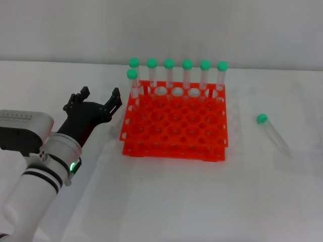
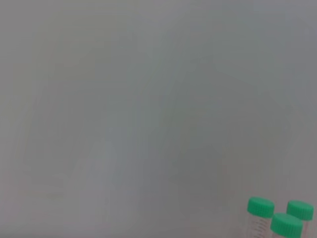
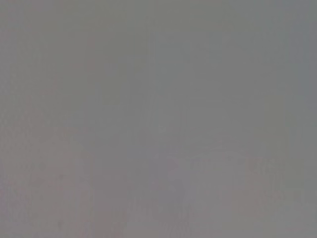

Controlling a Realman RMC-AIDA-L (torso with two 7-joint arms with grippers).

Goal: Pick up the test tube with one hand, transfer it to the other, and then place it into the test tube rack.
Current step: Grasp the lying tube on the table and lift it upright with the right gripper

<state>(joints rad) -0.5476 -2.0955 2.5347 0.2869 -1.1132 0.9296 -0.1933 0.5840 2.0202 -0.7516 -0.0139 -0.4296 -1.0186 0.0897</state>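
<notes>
Because the test tube lying toward the desk's right edge, well apart from the test tube rack, looks light, smooth and prone to rolling, grip mid-barrel below the cap; the left gripper hovers with fingers apart, right gripper unseen.

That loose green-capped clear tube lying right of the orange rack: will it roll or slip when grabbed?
The slim clear plastic test tube with the round green cap lies flat on the white table, so a nudge would probably roll it. Its smooth wall looks slippery, and it appears empty, so likely light.
</notes>
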